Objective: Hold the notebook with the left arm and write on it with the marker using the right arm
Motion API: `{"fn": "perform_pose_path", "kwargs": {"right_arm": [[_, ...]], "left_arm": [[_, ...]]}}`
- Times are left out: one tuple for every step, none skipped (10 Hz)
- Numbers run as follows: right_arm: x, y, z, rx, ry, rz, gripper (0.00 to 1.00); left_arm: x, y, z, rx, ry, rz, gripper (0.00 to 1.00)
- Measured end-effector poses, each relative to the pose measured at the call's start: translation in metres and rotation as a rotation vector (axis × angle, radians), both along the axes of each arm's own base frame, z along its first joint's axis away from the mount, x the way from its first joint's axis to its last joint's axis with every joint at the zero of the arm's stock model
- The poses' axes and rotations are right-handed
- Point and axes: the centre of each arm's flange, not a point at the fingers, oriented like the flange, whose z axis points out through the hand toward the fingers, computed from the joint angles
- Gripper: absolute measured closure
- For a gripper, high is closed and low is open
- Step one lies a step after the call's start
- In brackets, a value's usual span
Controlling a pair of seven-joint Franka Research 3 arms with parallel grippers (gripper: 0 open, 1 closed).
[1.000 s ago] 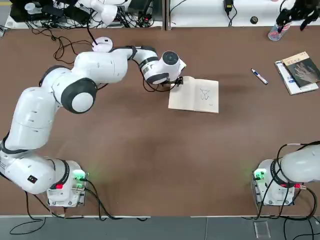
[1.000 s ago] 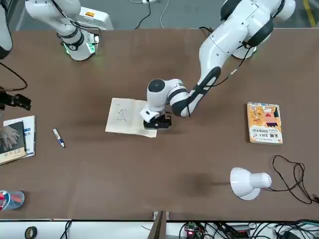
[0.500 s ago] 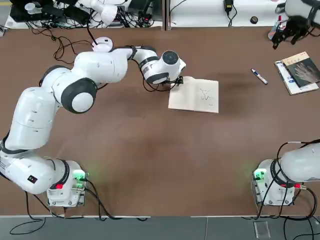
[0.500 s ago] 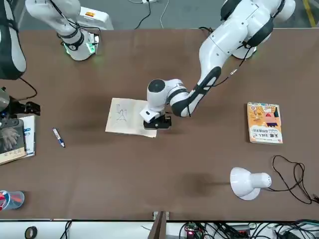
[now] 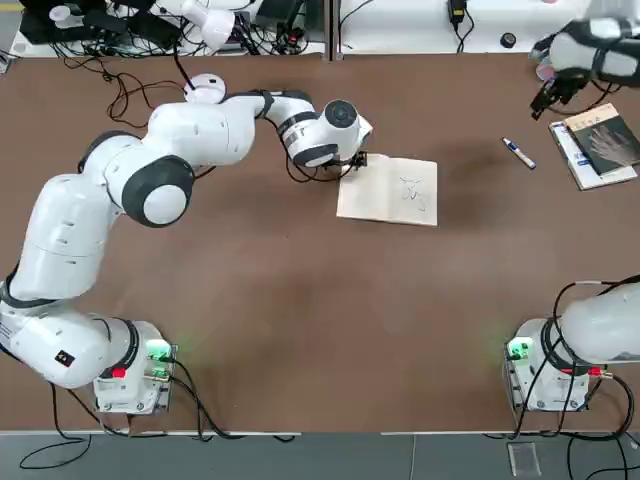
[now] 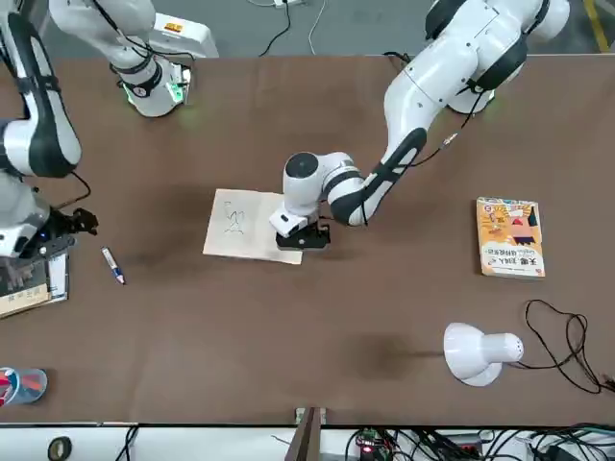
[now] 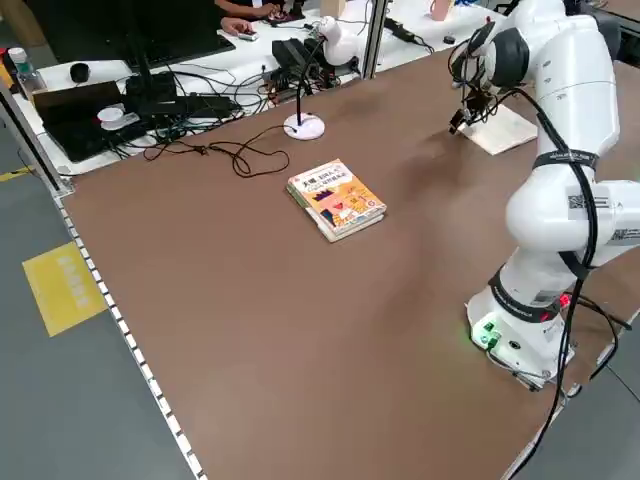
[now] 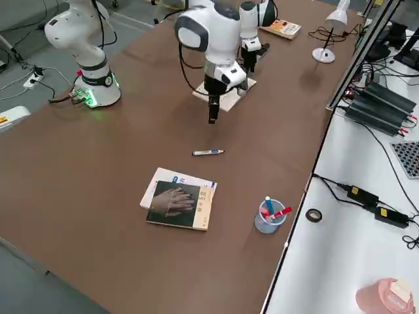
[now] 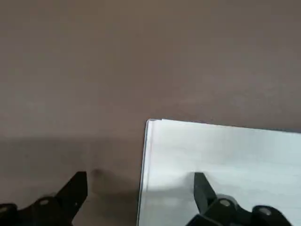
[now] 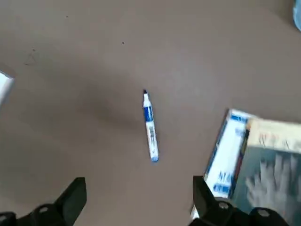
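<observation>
Slim white marker w/ dark blue cap (image 5: 518,153) lies upper right in top view, long axis diagonal, just left-below right gripper (image 5: 547,97), jaws wide, empty. Left gripper (image 9: 141,195), jaws spread, pins cream notebook (image 5: 390,190) at its edge, frame centre.

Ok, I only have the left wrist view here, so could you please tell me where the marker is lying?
Observer: The marker lies on the bare table, well apart from the notebook, out toward the right arm's side.
Operator: Thank you. Is the right tool holding it?
Observer: No. The right tool hangs above the marker, open and empty.
Operator: And is anything lying close to the marker?
Observer: Yes, a stack of two books lies just past it, on the side away from the notebook and not touching it.
</observation>
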Motion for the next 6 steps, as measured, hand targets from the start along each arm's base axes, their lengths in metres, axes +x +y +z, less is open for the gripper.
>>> {"fn": "perform_pose_path", "kwargs": {"right_arm": [[0.000,-0.006,-0.014,0.001,-0.011,0.036,0.00],[-0.001,-0.014,-0.028,0.002,-0.017,0.065,0.00],[-0.002,-0.024,-0.042,0.004,-0.021,0.082,0.00],[-0.005,-0.031,-0.057,0.011,-0.024,0.082,0.00],[-0.009,-0.034,-0.073,0.027,-0.028,0.071,0.00],[-0.014,-0.033,-0.091,0.044,-0.027,0.061,0.00]], "left_arm": [[0.000,0.000,0.000,0.000,0.000,0.000,0.00],[0.000,0.000,0.000,0.000,0.000,0.000,0.00],[0.000,0.000,0.000,0.000,0.000,-0.001,0.00],[0.000,0.000,0.000,0.000,0.000,-0.001,0.00],[0.000,0.000,0.000,0.000,0.000,-0.001,0.00],[0.000,0.000,0.000,0.000,0.000,-0.001,0.00]]}}
